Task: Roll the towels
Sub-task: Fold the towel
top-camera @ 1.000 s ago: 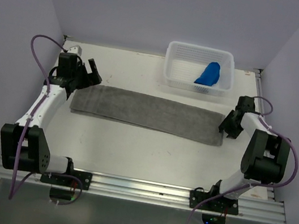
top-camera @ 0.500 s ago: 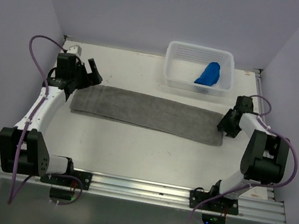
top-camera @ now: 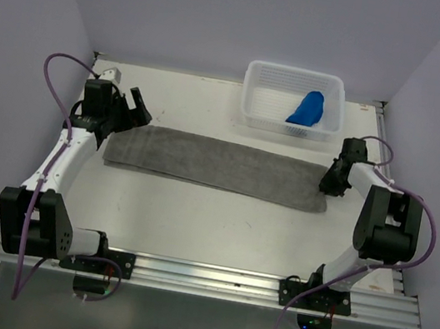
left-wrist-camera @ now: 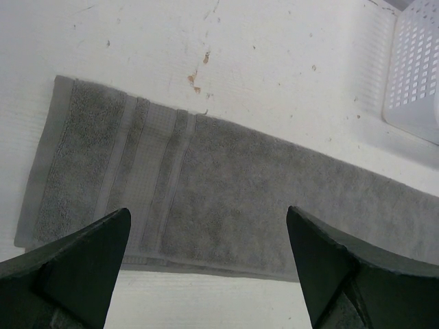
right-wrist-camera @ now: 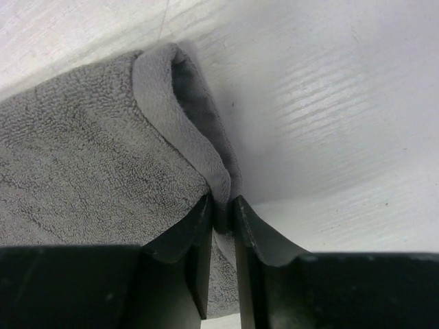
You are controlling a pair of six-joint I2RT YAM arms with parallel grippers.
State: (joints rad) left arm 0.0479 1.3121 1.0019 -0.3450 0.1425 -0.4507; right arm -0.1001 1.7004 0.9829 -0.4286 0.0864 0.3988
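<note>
Right wrist: right fingers (right-wrist-camera: 185, 253) pinch edge of grey towel (right-wrist-camera: 75, 157) | left fingers (left-wrist-camera: 75, 267) spread, empty

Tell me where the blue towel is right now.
In the top view, the blue towel lies bunched in the right half of the white basket, at the table's far right, just beyond the spread grey towel.
</note>
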